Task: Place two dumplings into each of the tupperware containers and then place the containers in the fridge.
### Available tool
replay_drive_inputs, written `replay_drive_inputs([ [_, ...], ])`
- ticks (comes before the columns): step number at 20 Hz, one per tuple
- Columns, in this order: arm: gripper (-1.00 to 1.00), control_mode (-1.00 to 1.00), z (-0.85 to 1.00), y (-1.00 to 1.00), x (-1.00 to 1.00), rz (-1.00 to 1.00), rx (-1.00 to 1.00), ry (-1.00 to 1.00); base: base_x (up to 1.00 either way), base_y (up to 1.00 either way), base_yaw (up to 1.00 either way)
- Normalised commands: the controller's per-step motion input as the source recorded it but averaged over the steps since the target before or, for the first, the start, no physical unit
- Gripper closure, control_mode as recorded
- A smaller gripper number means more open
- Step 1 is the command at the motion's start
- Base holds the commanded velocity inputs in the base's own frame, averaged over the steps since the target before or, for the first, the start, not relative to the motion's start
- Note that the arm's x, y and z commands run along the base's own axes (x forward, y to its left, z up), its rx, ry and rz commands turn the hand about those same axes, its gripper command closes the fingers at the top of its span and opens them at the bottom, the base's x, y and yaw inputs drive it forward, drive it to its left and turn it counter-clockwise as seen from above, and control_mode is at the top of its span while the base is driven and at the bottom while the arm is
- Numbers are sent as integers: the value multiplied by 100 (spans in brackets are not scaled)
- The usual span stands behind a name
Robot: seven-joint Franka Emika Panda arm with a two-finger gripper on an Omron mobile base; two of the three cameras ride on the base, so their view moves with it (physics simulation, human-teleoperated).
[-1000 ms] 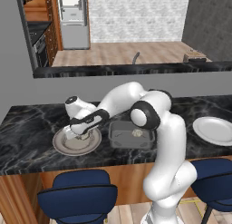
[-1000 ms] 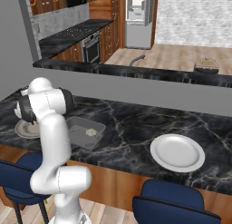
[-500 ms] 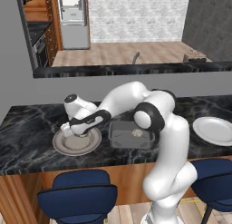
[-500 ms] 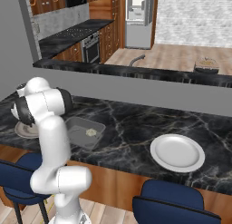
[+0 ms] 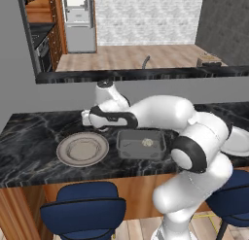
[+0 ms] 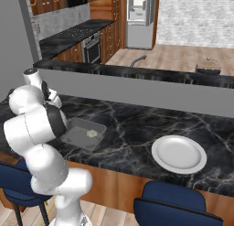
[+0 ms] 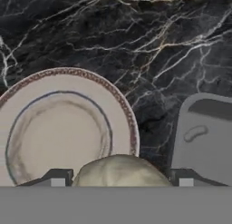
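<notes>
One dumpling (image 5: 145,143) lies in the tray (image 5: 127,149) on the counter (image 5: 29,151); the gripper (image 7: 119,180) clasps a second dumpling (image 7: 120,172) above the plate's (image 7: 54,128) edge (bound for the tray, I judge); the rest, and the fridge (image 5: 78,20), remain.

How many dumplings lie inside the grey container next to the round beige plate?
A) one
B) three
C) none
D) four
A: one pale dumpling lies on the floor of the grey container, right of the round beige plate.
</notes>
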Motion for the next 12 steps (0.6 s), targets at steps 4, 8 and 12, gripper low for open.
replay_drive_inputs([
  [4, 100, -100, 79, -100, -58, -17, 20, 0, 0, 0, 0],
  [8, 100, -100, 43, -100, -73, -16, 10, 0, 0, 0, 0],
  [12, 100, -100, 4, -100, -62, -15, 1, 2, 0, 0, 0],
])
